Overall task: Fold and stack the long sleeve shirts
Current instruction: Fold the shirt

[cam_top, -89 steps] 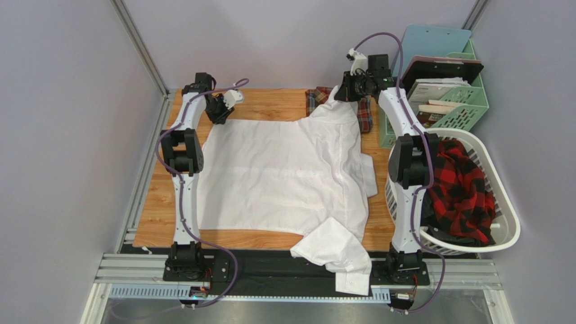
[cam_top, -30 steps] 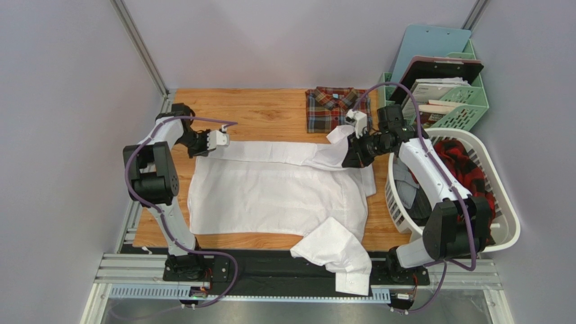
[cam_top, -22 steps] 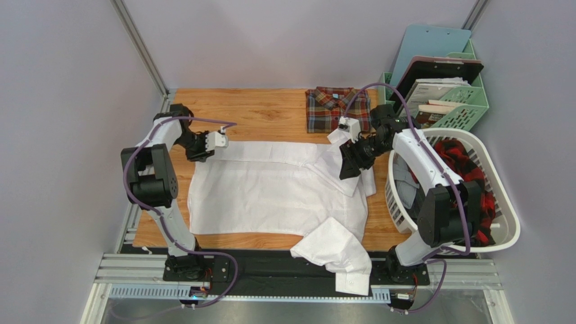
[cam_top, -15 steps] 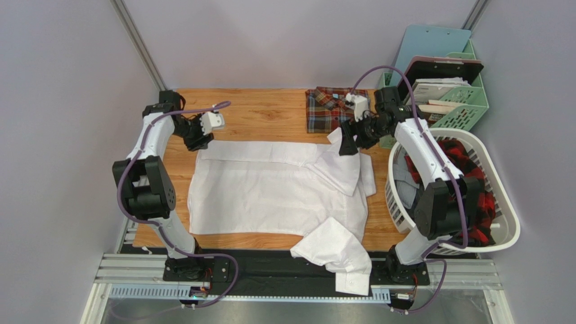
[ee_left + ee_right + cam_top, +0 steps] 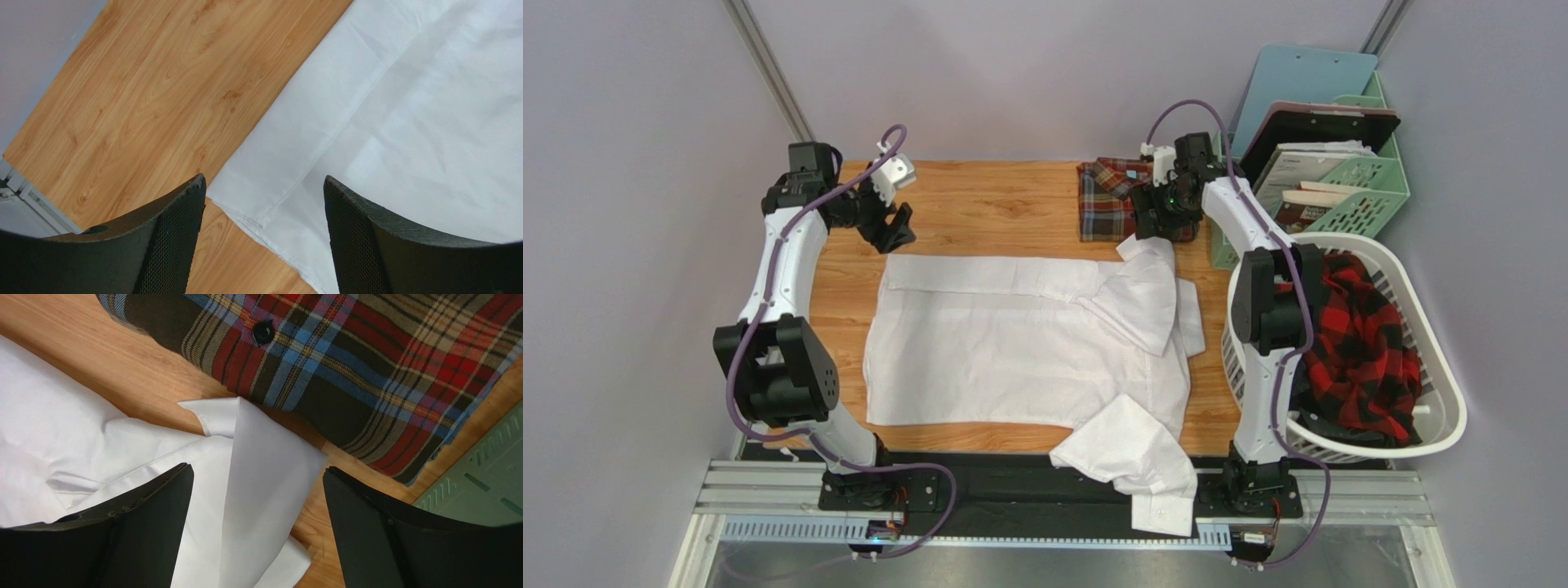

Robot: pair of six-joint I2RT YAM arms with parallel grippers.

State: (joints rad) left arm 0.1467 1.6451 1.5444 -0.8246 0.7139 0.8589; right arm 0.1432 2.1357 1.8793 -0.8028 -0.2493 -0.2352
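Left fingers (image 5: 895, 229) and right fingers (image 5: 1151, 218) both stand parted and grasp nothing, each pair hovering over a far corner of the white shirt (image 5: 1014, 331). This shirt lies spread on the desk (image 5: 989, 208). Its far edge is turned over into a flat band, and that band's corner sits directly below the left fingers. Below the right fingers a white flap (image 5: 258, 453) lies rumpled, with its tip just beside the plaid shirt (image 5: 368, 367). We cannot tell whether the two touch. The plaid shirt is already folded and rests just beyond the right fingers.

We judge the white shirt to be early in its folding, with one edge laid over and the rest still to do. A sleeve (image 5: 1130, 459), well nearer the arm bases than either pair of fingers, hangs off the desk's near edge. The next move probably calls for closing the right fingers on the rumpled flap below them.

To the right of the right fingers stand a green crate (image 5: 1369, 184) and a basket (image 5: 1437, 417) holding a red and black checked garment (image 5: 1369, 343). Both crowd the right arm's swing, and the bunched cloth on that side may drag against the plaid shirt
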